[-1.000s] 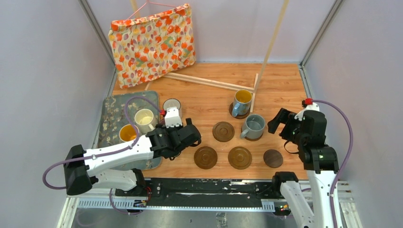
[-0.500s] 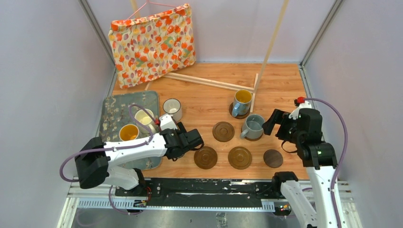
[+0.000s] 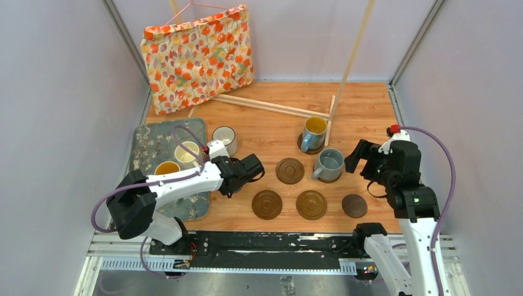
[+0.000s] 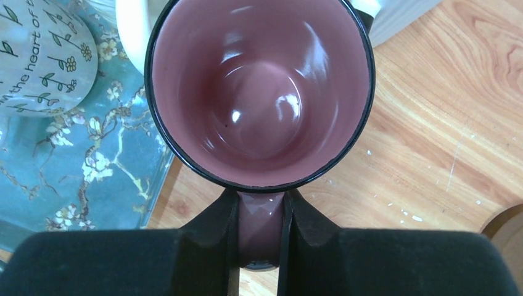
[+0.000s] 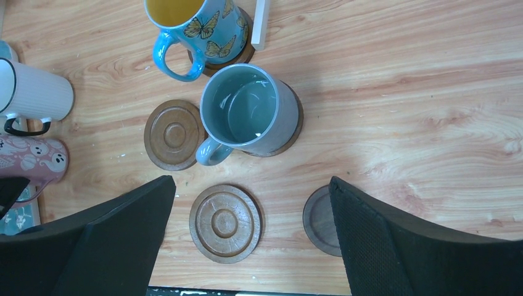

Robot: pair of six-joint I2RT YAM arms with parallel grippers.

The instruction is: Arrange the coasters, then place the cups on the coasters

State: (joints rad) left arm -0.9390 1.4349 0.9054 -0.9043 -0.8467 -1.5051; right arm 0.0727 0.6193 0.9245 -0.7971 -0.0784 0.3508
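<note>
Because bare coasters (image 3: pixel 267 204) lie by the tabletop's near edge, the left pincer (image 4: pixel 259 206) grips the pink cup (image 4: pixel 259 92) by its handle (image 4: pixel 260 231); the right pincer (image 5: pixel 250 180) gapes empty.

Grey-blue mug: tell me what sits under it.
A dark-brown coaster lies under the grey-blue mug. Only a thin crescent of its edge shows past the mug's base; the rest of the coaster is covered by the mug.
</note>
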